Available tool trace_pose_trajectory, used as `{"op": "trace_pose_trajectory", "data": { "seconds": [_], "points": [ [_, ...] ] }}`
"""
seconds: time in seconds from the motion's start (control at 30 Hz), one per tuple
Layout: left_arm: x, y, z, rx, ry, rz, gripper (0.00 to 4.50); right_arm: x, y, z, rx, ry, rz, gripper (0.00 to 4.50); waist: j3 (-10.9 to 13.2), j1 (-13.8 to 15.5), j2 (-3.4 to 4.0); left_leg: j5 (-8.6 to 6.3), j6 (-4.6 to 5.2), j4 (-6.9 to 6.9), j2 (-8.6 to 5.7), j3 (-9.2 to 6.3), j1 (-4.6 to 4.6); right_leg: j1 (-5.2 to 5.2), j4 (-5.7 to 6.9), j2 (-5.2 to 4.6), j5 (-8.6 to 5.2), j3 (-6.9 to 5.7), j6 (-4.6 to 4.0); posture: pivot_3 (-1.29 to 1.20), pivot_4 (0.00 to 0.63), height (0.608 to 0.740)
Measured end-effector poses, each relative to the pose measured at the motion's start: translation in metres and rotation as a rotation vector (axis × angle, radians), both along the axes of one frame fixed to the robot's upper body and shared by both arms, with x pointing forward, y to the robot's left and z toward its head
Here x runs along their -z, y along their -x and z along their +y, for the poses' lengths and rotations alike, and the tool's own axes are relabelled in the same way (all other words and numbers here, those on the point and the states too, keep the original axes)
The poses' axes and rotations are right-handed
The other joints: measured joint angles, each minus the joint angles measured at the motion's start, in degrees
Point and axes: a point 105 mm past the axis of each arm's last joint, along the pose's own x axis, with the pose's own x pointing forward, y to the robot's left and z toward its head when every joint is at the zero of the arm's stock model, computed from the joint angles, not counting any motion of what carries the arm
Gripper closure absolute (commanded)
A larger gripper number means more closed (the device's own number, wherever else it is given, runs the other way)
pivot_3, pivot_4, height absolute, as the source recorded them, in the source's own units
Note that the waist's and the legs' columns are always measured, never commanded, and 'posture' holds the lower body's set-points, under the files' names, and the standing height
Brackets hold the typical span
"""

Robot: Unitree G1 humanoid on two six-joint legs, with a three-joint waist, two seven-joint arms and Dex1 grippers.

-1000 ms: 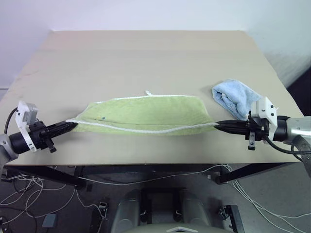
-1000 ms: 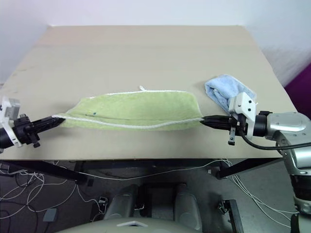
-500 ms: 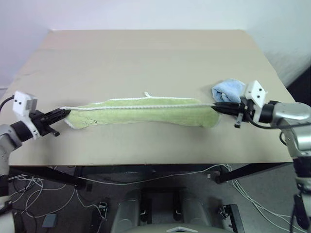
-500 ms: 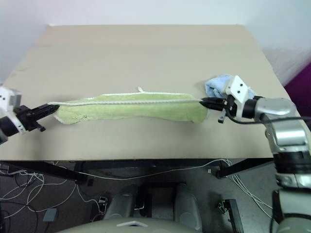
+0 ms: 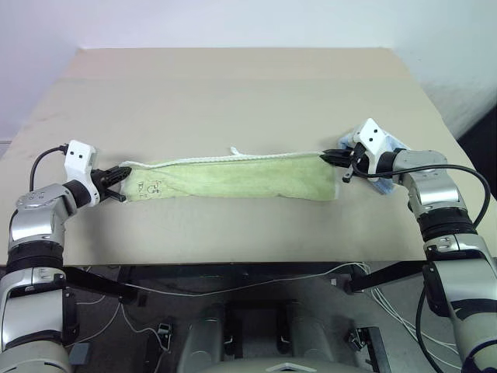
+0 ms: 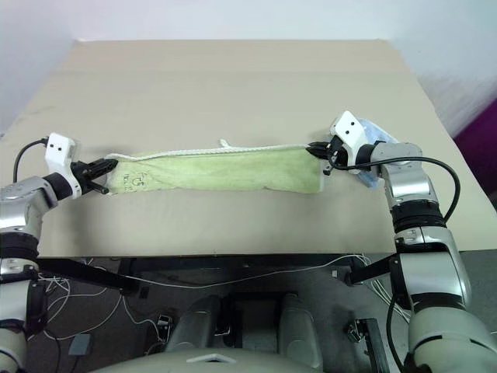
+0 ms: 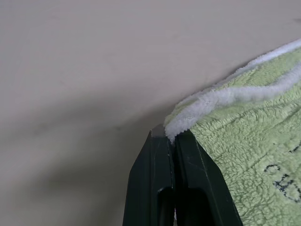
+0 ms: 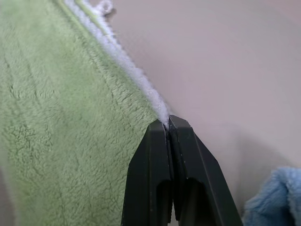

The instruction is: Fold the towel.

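On the table, nearest edge: bare tan table surface is running in front of everything else.
Towel: the light yellow-green towel is lying as a long, narrow band across the table, stretched from one gripper to the other, with its white stitched edging running along the far side.
Left gripper: the left gripper is pinching the towel's left corner, fingers pressed together on the white edging.
Right gripper: the right gripper is clamping the towel's right far corner, fingers closed tight on the edging.
Markings: dark handwritten marks are showing on the cloth near the left end.
Loop tag: a small white loop tag is sticking out from the far edge, about midway.
Blue towel: a light blue towel is sitting just beyond the right gripper, mostly hidden behind it.
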Motion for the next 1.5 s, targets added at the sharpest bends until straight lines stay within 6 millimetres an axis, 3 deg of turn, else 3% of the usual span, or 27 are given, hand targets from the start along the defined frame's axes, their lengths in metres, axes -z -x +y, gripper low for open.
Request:
{"op": "trace_pose_trajectory", "data": {
  "seconds": [0.2,0.27,0.4,0.63,0.7,0.73,0.77,0.97,1.13,1.33,1.5],
  "points": [
    [0.003,-0.009,-0.005,-0.003,-0.009,-0.016,4.50,0.008,-0.003,-0.005,0.020,0.020,0.012,4.48,0.00,-0.04,0.00,0.00,0.00,0.01,0.00,0.01,0.02,0.01,0.01,0.00,0.00,0.00,0.02,0.00,0.150,0.740],
    [0.005,-0.011,-0.006,-0.007,-0.002,-0.016,4.05,0.009,-0.003,-0.005,0.022,0.022,0.014,4.50,0.00,-0.08,0.00,0.00,0.00,0.02,0.00,0.01,0.02,0.02,0.01,0.00,0.00,0.00,0.02,0.00,0.150,0.740],
    [0.010,-0.010,-0.003,-0.024,-0.005,-0.003,2.85,0.010,-0.003,-0.006,0.022,0.023,0.014,3.56,0.00,-0.14,0.00,0.00,0.00,0.02,0.01,0.01,0.03,0.02,0.02,0.00,0.00,0.01,0.02,0.00,0.150,0.740],
    [0.008,-0.010,0.000,-0.048,0.030,-0.020,0.46,0.014,0.000,-0.010,0.042,0.011,0.016,1.18,0.00,0.00,0.00,0.00,0.00,0.04,0.01,-0.02,0.03,0.04,0.02,-0.01,0.00,0.00,0.02,0.00,0.150,0.740],
    [0.007,-0.011,0.003,-0.071,0.038,-0.031,0.00,0.014,0.001,-0.013,0.060,-0.005,0.011,0.48,0.00,-0.03,0.00,0.00,0.00,0.04,0.01,-0.02,0.03,0.04,0.02,-0.01,0.00,0.00,0.02,0.00,0.150,0.740],
    [0.006,-0.011,0.006,-0.086,0.042,-0.038,0.00,0.013,0.001,-0.015,0.071,-0.010,0.007,0.10,0.00,-0.06,0.00,0.00,0.00,0.04,0.01,-0.02,0.03,0.04,0.02,-0.01,0.00,0.00,0.03,0.00,0.150,0.740],
    [0.005,-0.011,0.009,-0.107,0.045,-0.046,0.00,0.011,0.003,-0.017,0.080,-0.015,-0.009,0.02,0.00,-0.06,0.00,0.00,0.00,0.03,0.01,-0.02,0.03,0.04,0.02,-0.01,0.00,0.00,0.03,0.00,0.150,0.740],
    [0.005,0.005,0.037,-0.229,0.146,-0.090,0.00,-0.017,0.020,-0.029,0.161,-0.099,-0.125,0.02,0.00,-0.10,-0.01,-0.01,0.00,0.03,0.03,-0.05,0.04,0.05,0.01,-0.05,0.00,0.01,0.03,0.00,0.150,0.740],
    [-0.005,0.021,0.047,-0.241,0.151,-0.145,0.00,-0.023,0.049,-0.018,0.193,-0.246,-0.073,0.02,-0.03,0.18,-0.04,-0.03,-0.02,0.04,0.03,-0.15,0.06,0.10,0.00,-0.10,0.01,0.00,0.02,0.00,0.150,0.740],
    [-0.026,0.029,0.022,-0.118,0.097,-0.223,0.00,-0.014,0.074,-0.003,0.271,-0.549,0.144,0.02,-0.04,0.24,-0.05,-0.22,-0.07,0.01,0.03,-0.30,0.07,0.10,-0.03,-0.30,0.02,0.02,-0.03,0.00,0.150,0.740],
    [-0.036,0.029,-0.018,0.050,0.086,-0.244,0.00,-0.001,0.085,0.006,0.352,-0.783,0.338,0.02,-0.05,0.14,-0.05,-0.28,0.03,-0.05,0.02,-0.30,0.06,0.07,-0.04,-0.32,0.03,0.05,-0.06,0.00,0.150,0.740]
  ]
}}
